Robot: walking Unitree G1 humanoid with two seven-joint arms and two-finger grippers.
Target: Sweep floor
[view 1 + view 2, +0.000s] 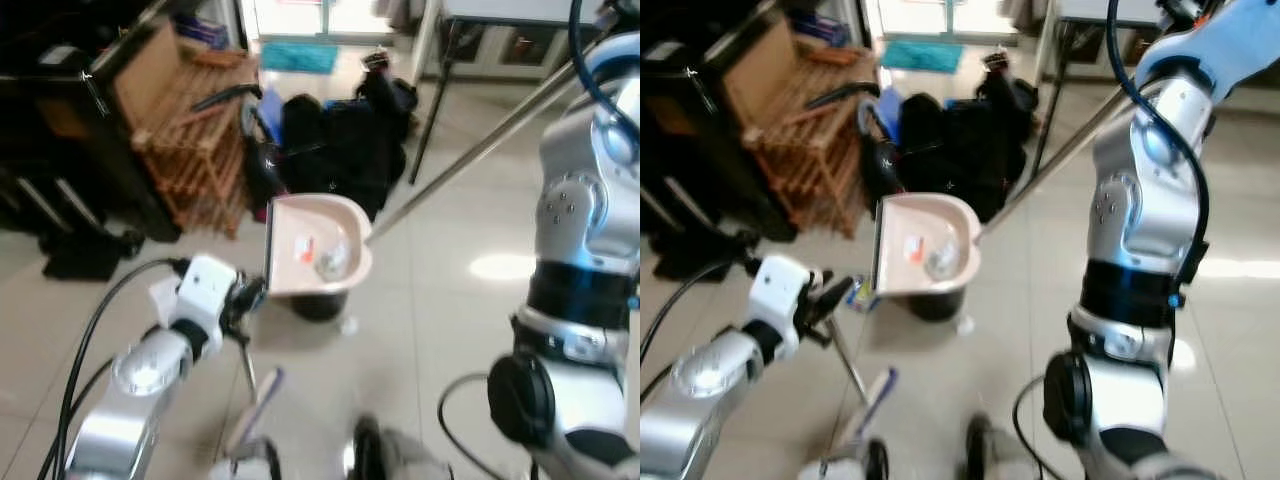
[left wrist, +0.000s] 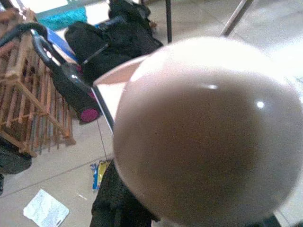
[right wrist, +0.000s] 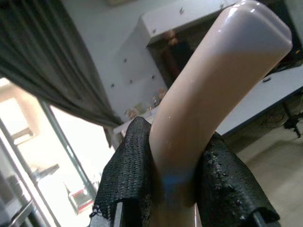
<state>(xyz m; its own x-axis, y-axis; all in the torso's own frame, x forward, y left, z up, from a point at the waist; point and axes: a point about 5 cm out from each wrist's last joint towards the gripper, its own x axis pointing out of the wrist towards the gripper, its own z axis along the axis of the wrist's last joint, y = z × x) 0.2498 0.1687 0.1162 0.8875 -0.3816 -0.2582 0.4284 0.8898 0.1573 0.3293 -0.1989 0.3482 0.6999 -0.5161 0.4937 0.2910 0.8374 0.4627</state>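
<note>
A pink-beige dustpan (image 1: 315, 245) hangs tilted over a small black bin (image 1: 318, 305), with a crumpled wad (image 1: 332, 262) and a red-and-white scrap (image 1: 303, 247) in it. Its long metal pole (image 1: 480, 150) runs up to the right. My right gripper (image 3: 175, 182) is shut on the pole's beige grip (image 3: 213, 85). My left gripper (image 1: 245, 298) sits low on the left, shut on a thin broom stick (image 1: 248, 362) that leads down to the broom head (image 1: 255, 408) near the floor. The stick's rounded beige end (image 2: 208, 132) looms close in the left wrist view.
A wooden rack (image 1: 190, 140) and dark furniture stand at the left. Black bags (image 1: 340, 140) and a vacuum (image 2: 71, 85) lie behind the bin. A table leg (image 1: 430, 110) is at the back right. A snack wrapper (image 2: 98, 172) and paper (image 2: 45, 210) lie on the tiles.
</note>
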